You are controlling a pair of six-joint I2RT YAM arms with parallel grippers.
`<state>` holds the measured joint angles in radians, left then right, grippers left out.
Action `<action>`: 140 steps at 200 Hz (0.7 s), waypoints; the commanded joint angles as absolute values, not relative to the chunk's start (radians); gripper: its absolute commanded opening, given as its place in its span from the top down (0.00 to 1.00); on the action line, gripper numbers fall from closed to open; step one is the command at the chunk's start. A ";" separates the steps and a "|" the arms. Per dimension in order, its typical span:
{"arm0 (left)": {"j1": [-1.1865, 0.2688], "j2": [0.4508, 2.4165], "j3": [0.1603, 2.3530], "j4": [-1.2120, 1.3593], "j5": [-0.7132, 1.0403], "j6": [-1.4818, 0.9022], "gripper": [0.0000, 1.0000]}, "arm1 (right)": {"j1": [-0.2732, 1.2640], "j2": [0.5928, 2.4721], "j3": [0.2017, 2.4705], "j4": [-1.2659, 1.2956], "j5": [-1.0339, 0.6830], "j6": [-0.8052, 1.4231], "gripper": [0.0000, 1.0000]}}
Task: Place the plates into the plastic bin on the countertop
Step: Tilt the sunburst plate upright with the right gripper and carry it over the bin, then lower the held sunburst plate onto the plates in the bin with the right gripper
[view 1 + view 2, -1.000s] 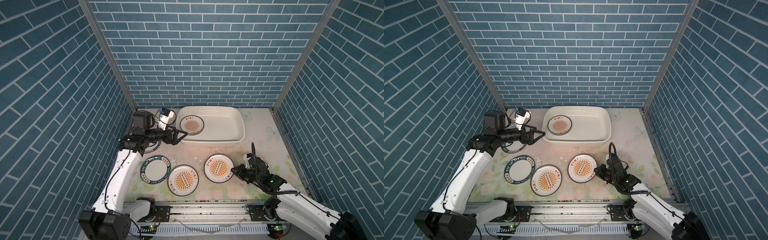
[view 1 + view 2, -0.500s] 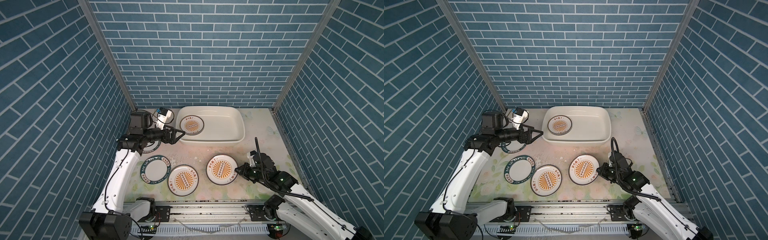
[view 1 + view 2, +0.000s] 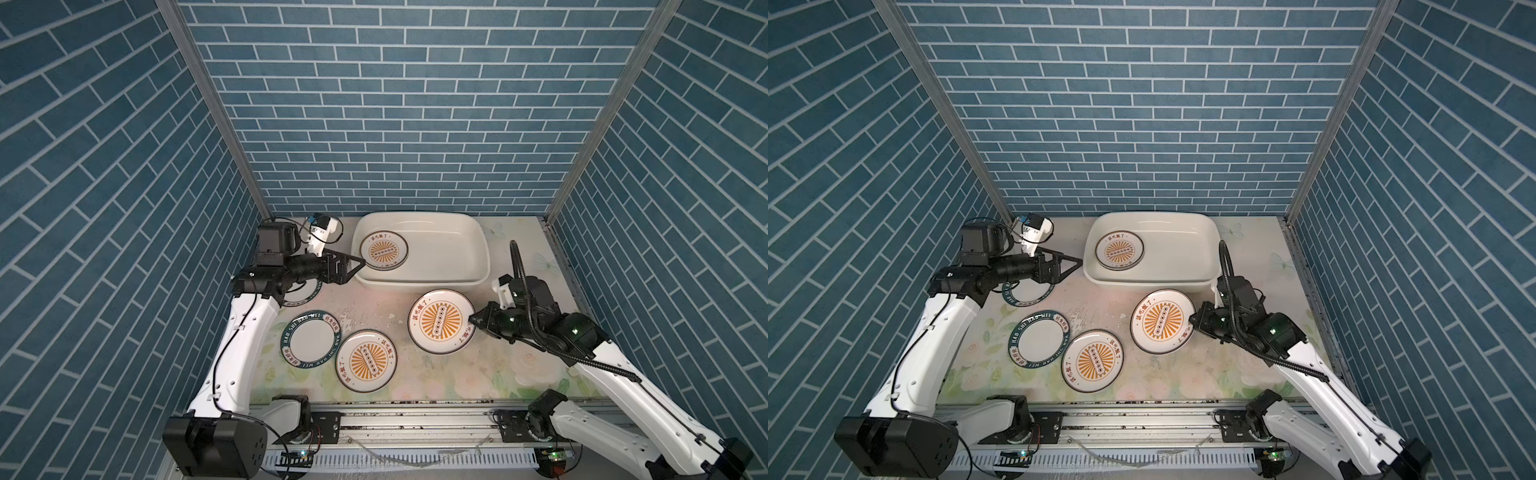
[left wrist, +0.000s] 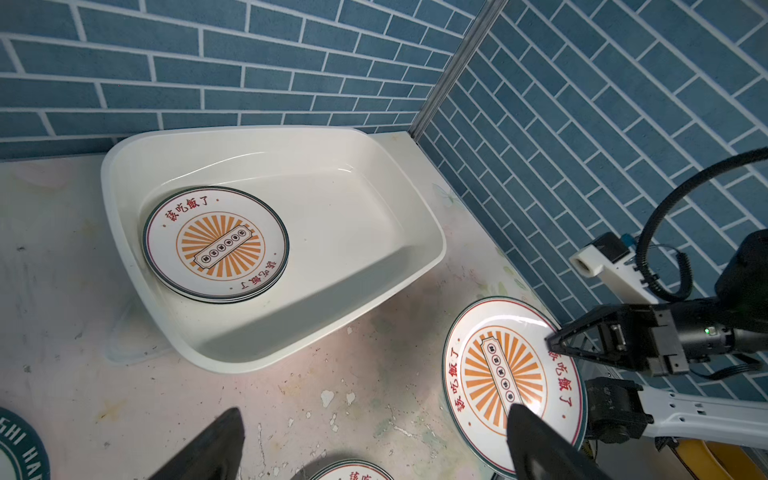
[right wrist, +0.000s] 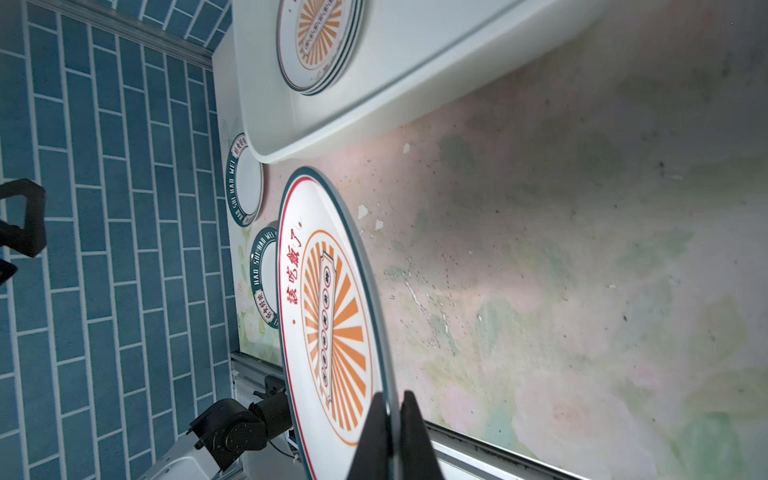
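- counter (image 3: 478, 365): pale, with a faded rose print worn in patches; it carries everything below.
- plastic bin (image 3: 419, 214): glossy white tub at the back of the counter, against the brick wall.
- stack of plates (image 3: 382, 251): lies flat in the left end of the bin, an orange sunburst plate on top; the rest of the bin floor is bare.
- held sunburst plate (image 3: 441, 326): just in front of the bin's near wall, gripped at its right rim and seemingly lifted off the counter.
- second sunburst plate (image 3: 365, 360): flat on the counter near the front edge.
- teal-lettered plate (image 3: 311, 345): flat, just left of that one, rims touching or overlapping.
- another teal-banded plate (image 3: 311, 292): mostly hidden under the left arm.
- left pincer (image 4: 374, 419): spread wide, holding nothing, poised just outside the bin's left end.
- right pincer (image 5: 392, 401): clamped tight on the held plate's rim.
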<state>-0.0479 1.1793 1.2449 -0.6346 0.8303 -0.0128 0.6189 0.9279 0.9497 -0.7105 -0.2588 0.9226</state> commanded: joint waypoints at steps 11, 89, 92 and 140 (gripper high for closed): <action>-0.037 1.167 1.235 -0.650 0.809 0.018 0.00 | 0.572 1.073 1.079 -0.632 -0.307 0.827 1.00; -0.005 1.174 1.242 -0.654 0.804 0.025 0.00 | 0.423 1.468 1.366 -0.437 -0.454 0.766 1.00; -0.002 1.174 1.242 -0.653 0.804 0.025 0.00 | 0.420 1.483 1.378 -0.433 -0.455 0.763 1.00; 0.066 1.165 1.199 -0.568 0.876 -0.085 0.00 | 0.408 1.702 1.535 -0.421 -0.423 0.707 1.00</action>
